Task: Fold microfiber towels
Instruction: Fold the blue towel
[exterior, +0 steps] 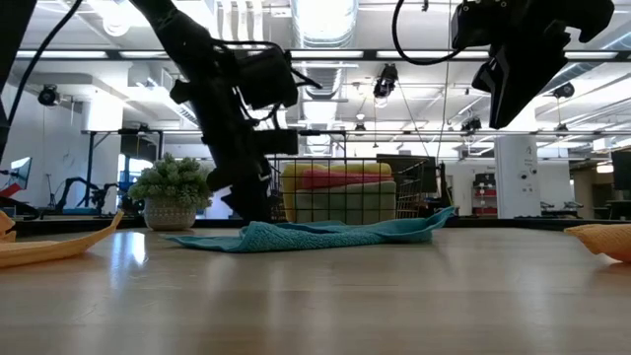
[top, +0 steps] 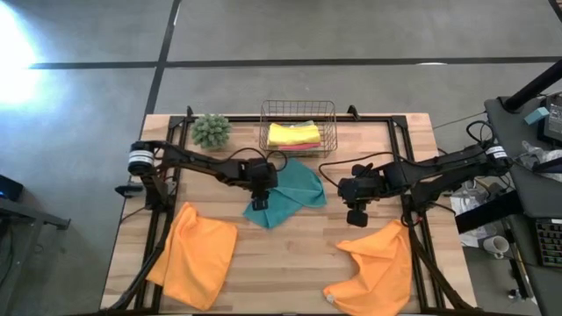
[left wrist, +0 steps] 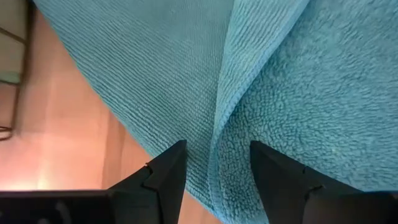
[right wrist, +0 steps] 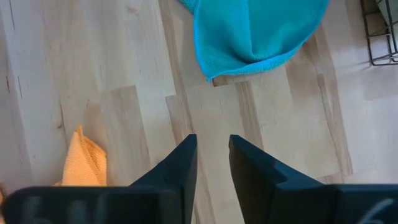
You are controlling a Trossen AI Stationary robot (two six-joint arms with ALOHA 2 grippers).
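Teal towel (top: 285,200) lies crumpled near the middle of the wooden table (top: 299,254), just in front of the wire basket (top: 298,125), and the left gripper (left wrist: 214,163) is down on its left edge. That gripper's two dark fingers (left wrist: 166,167) stand spread, with a raised fold of the teal cloth running between them; whether they squeeze it cannot be told. The right gripper (right wrist: 211,158) hangs above bare wood just right of the teal towel, lifted well clear of the tabletop in the low view, its fingers (right wrist: 177,163) set a narrow gap apart with nothing between them. Outward from the grippers, one orange towel (top: 195,254) lies loosely spread at the near left of the table, and a second orange towel (top: 376,266) sits rumpled at the near right, just below the right gripper. Inside the wire basket at the far edge lie a folded yellow towel (top: 291,131) and a pink towel (top: 309,143) under it. A fuzzy green plant ball (top: 212,130) stands left of the basket.
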